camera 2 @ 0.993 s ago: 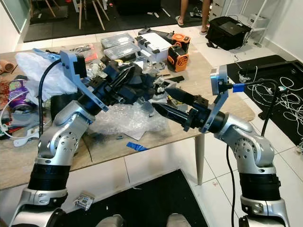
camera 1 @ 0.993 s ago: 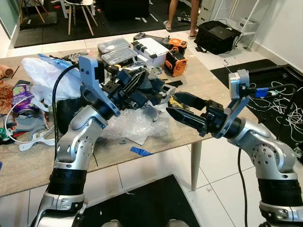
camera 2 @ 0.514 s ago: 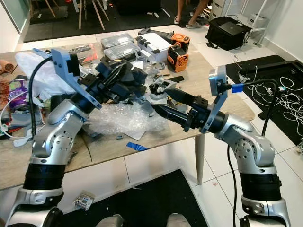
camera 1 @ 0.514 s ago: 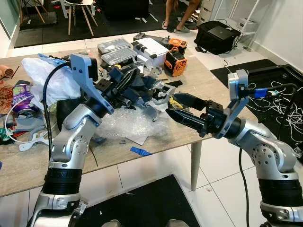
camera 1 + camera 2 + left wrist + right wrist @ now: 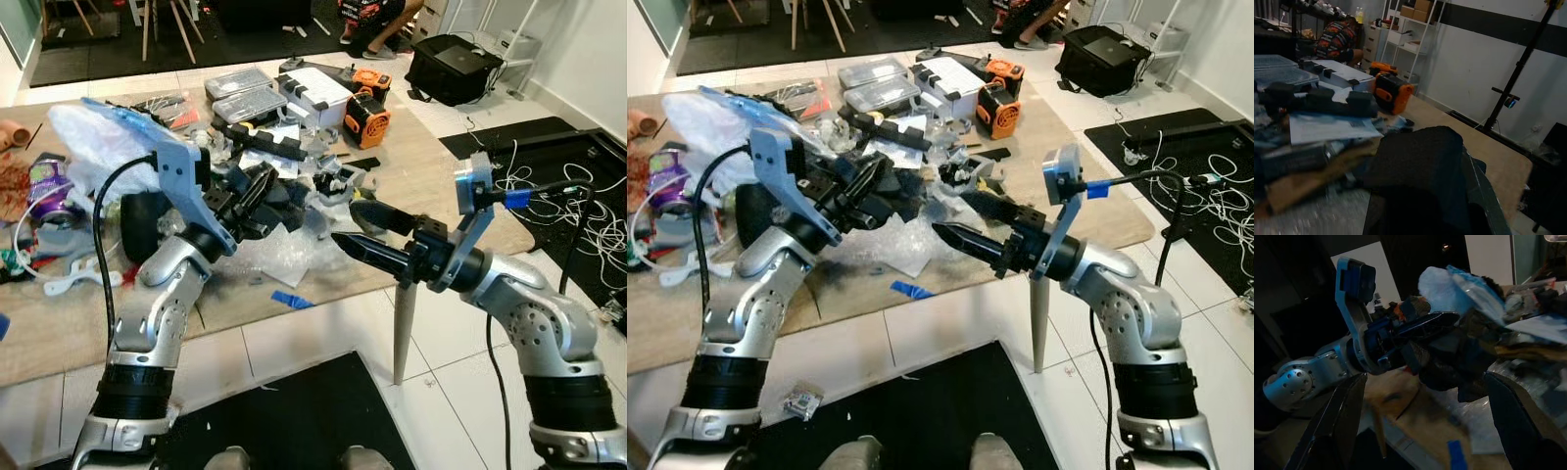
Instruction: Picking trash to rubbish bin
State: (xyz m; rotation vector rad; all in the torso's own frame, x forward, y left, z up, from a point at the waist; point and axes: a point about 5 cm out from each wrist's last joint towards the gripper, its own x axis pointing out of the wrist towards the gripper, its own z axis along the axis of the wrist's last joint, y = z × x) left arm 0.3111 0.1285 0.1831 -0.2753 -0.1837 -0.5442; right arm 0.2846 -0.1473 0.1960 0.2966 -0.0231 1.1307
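My left gripper (image 5: 261,189) is over the cluttered wooden table (image 5: 426,166), shut on a dark blue-black cloth bundle (image 5: 287,194). In the left wrist view this bundle (image 5: 1415,161) sits between the fingers. Crumpled clear bubble wrap (image 5: 279,257) lies on the table just below and in front of it, and a blue tape scrap (image 5: 291,299) lies at the near edge. My right gripper (image 5: 355,227) hovers to the right of the bubble wrap at the table's near edge. It is open, holds nothing and points toward the left gripper.
A white plastic bag (image 5: 93,147) and a dark round object (image 5: 142,223) lie at the left. Clear cases (image 5: 240,93), black parts and orange devices (image 5: 367,122) crowd the far side. On the floor are a black bag (image 5: 449,67) and cables (image 5: 588,211). A person (image 5: 377,10) crouches beyond.
My left gripper has drawn back toward me and lower, keeping the dark bundle. The right gripper has shifted slightly left, still open. The person beyond has crouched down.
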